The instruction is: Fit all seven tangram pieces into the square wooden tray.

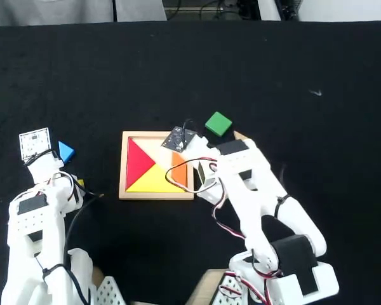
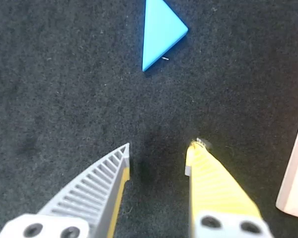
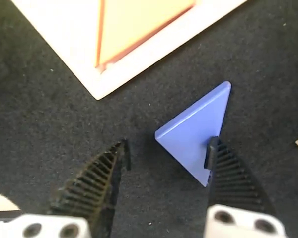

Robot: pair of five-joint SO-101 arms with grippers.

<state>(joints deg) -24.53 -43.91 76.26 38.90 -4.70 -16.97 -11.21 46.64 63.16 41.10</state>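
Black counter (image 1: 317, 127): we see the tray (image 1: 123, 166) holding a red triangle (image 1: 138, 160) and a yellow triangle (image 1: 153, 182). Our right claw (image 3: 166, 146) is spread wide over a purple triangle (image 3: 193, 131) beside the tray. The left claw (image 2: 159, 148) is partly open near a blue triangle (image 2: 160, 32).

A black cloth (image 1: 317, 159) with a fine, felt-like nap covers the table, taking up nearly the whole high view. Up close its weave looks speckled with pale lint. One small pale fleck (image 1: 314, 93) lies on it toward the far right. Beyond the table's far edge runs a narrow strip of room: a pale grey surface (image 1: 51, 9) at the left, a thin dark upright line (image 1: 114, 9), a tangle of dark cables (image 1: 222, 7), then a white panel (image 1: 343, 7). At the near edge sits a tan slab (image 1: 206, 281). The light is even and shadows are soft.
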